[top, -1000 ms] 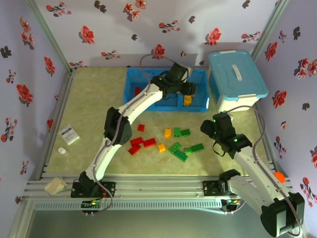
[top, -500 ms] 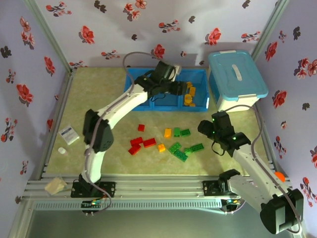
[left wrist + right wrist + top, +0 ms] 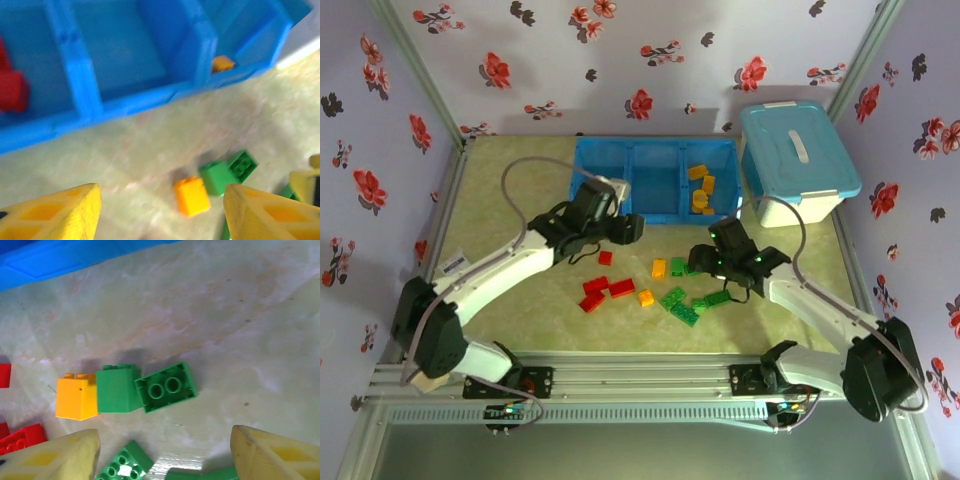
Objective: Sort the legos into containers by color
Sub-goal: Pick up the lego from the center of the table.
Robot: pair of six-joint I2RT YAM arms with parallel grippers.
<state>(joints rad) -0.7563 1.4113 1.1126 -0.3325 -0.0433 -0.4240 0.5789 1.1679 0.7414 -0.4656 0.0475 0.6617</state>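
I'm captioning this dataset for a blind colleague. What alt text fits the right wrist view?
The right tool, open, hovers over an orange-yellow brick and two green bricks touching in a row on the table. Other green bricks lie at the bottom edge, red bricks at left, the blue tray at top left.

Tray [image 3: 655, 185] at back; tub [image 3: 798, 150] to its R; legos [image 3: 672, 298] loose in front.

Bright, even light from above; we find only soft, short shadows on the table [image 3: 620, 335]. Our left wrist view blurs the blue tray [image 3: 150, 95]; the right wrist view renders green legos [image 3: 117, 389] crisply.
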